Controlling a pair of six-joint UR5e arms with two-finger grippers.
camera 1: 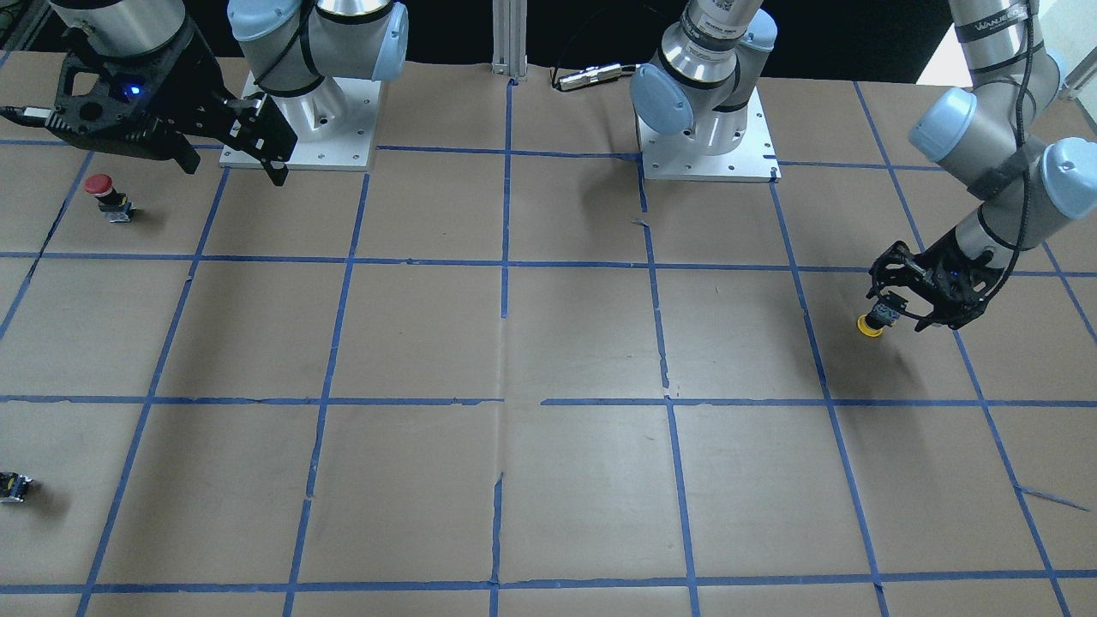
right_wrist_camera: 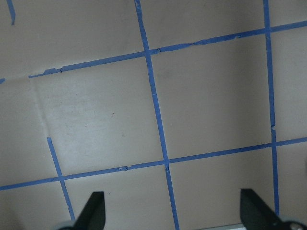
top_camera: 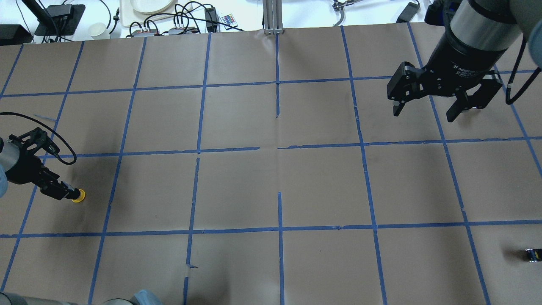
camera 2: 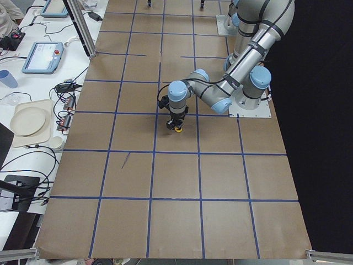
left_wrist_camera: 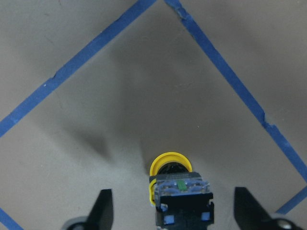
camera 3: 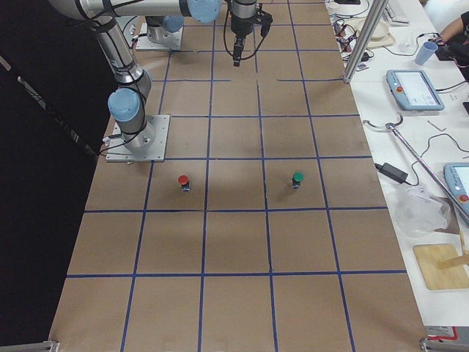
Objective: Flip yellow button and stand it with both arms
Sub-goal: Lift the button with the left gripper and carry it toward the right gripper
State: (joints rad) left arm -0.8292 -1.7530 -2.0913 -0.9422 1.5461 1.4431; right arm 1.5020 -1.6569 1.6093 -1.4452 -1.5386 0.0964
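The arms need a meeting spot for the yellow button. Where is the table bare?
The middle table squares, between left gripper and right gripper, lie bare. Busier: the right end, with the red button and small dark block; the yellow button at the left gripper.

The brown paper table gridded with blue tape (top_camera: 237, 186) is seen from above behind the robot, from opposite, and from both ends. Close downward views are given by both wrists; the small yellow-capped black push-button (left_wrist_camera: 177, 191) is caught by the left one and the overhead view alike.
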